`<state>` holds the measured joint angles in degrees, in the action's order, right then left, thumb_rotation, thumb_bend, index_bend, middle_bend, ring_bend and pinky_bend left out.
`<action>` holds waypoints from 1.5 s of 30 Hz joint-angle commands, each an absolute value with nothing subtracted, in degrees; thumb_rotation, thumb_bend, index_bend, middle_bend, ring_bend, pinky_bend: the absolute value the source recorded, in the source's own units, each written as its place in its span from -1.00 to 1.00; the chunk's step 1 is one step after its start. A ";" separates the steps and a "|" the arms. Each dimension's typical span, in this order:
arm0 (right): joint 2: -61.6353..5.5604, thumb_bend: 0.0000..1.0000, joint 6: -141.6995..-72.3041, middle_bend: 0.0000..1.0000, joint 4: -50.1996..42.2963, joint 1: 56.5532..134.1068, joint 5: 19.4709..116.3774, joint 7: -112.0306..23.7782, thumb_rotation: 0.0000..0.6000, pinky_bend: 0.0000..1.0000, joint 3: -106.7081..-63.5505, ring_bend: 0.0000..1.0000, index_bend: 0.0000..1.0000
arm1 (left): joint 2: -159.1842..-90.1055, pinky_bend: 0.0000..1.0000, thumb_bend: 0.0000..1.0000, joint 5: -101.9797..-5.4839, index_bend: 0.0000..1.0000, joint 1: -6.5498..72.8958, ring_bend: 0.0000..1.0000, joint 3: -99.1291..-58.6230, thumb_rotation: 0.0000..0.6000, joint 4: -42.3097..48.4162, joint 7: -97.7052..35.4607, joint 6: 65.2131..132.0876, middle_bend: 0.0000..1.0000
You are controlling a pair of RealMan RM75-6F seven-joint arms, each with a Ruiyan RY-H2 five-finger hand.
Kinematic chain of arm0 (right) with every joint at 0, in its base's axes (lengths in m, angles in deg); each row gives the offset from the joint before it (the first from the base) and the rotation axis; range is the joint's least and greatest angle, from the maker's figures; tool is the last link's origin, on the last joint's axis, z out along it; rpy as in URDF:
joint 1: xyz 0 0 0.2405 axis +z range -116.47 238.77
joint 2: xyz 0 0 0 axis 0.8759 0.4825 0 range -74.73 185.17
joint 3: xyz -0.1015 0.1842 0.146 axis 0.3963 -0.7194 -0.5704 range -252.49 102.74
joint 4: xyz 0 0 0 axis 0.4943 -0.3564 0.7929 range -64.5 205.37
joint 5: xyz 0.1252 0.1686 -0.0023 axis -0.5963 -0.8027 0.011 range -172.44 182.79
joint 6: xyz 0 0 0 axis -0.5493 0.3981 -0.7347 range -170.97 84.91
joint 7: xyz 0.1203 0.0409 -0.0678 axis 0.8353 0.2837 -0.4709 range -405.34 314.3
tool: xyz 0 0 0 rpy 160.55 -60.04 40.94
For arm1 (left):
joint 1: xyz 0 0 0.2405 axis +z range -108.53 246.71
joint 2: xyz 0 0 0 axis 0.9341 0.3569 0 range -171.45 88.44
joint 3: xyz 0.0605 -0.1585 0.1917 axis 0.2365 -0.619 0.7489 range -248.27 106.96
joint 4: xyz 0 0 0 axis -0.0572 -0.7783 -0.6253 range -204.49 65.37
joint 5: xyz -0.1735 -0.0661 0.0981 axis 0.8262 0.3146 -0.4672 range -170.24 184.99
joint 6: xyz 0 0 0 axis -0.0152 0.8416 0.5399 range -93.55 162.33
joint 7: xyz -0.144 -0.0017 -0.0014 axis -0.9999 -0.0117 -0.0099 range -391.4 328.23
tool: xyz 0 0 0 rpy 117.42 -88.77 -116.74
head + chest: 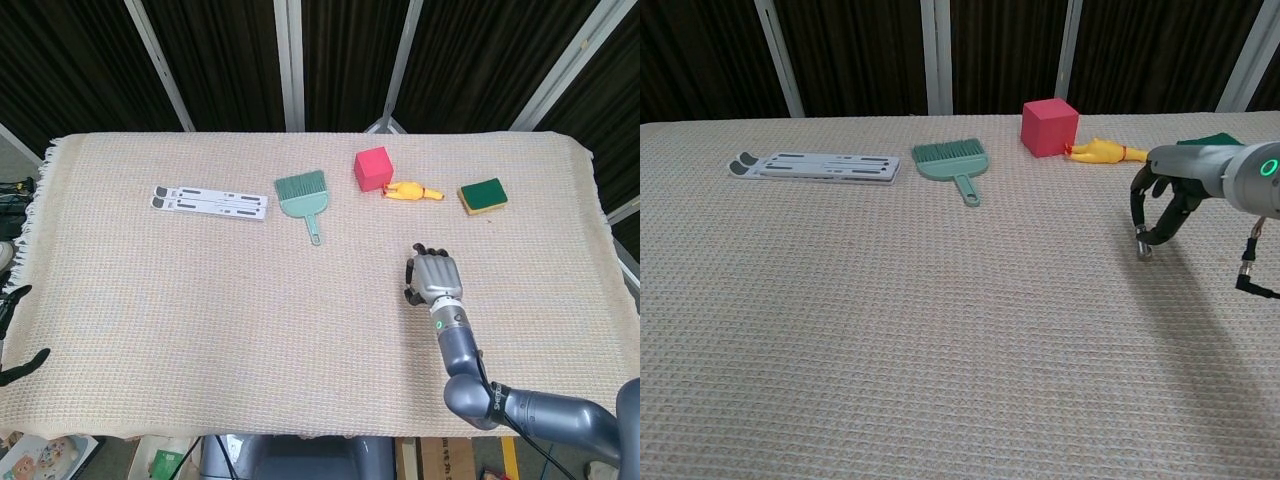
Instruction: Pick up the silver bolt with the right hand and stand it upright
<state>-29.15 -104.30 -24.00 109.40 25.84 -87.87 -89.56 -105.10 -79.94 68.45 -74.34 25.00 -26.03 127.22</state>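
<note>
My right hand (435,278) hovers low over the cloth at the right of the table, fingers curled downward. In the chest view the right hand (1165,205) pinches a small silver bolt (1143,246) between its fingertips. The bolt hangs roughly upright, with its lower end at or just above the cloth; I cannot tell whether it touches. In the head view the hand hides the bolt. Only two dark finger-like tips of the left hand (22,366) show at the left edge, above the table's side.
Along the far side lie a white slotted strip (209,202), a green dustpan brush (303,196), a red cube (372,168), a yellow rubber chicken (413,192) and a green sponge (482,195). The woven cloth (200,300) covers the whole table.
</note>
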 commanded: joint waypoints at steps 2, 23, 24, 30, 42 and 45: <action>-28.92 -0.22 -104.06 -0.69 -23.96 109.58 25.45 -87.68 1.00 -0.72 -89.18 -0.64 0.30 | -105.04 -1.00 -0.53 -79.92 -0.66 68.51 -1.00 -74.35 1.00 25.04 -26.12 127.30 -1.00; -25.89 -0.23 -102.27 -0.70 -25.40 111.61 20.62 -88.67 1.00 -0.80 -87.36 -0.71 0.07 | -105.25 -1.00 -0.53 -79.87 -0.66 68.50 -1.00 -74.39 1.00 25.06 -25.52 127.27 -1.00; -25.74 -0.23 -102.16 -0.70 -25.50 111.74 20.31 -88.79 1.00 -0.80 -87.31 -0.71 0.05 | -105.27 -1.00 -0.53 -79.86 -0.66 68.50 -1.00 -74.40 1.00 25.06 -25.48 127.28 -1.00; -25.11 -0.28 -101.95 -0.70 -25.83 112.35 19.09 -88.94 1.00 -0.81 -87.00 -0.73 -0.03 | -105.31 -1.00 -0.53 -79.83 -0.66 68.52 -1.00 -74.41 1.00 25.10 -25.35 127.31 -1.00; -19.91 -0.57 -99.44 -0.85 -29.80 115.27 11.94 -93.39 1.00 -0.93 -84.75 -0.91 -0.46 | -105.30 -1.00 -0.53 -79.79 -0.66 68.53 -1.00 -74.50 1.00 25.05 -25.48 127.39 -1.00; -16.97 -0.62 -99.39 -0.87 -31.94 116.36 9.36 -94.67 1.00 -0.95 -84.27 -0.94 -0.58 | -105.26 -1.00 -0.53 -79.76 -0.66 68.56 -1.00 -74.54 1.00 24.99 -25.70 127.44 -1.00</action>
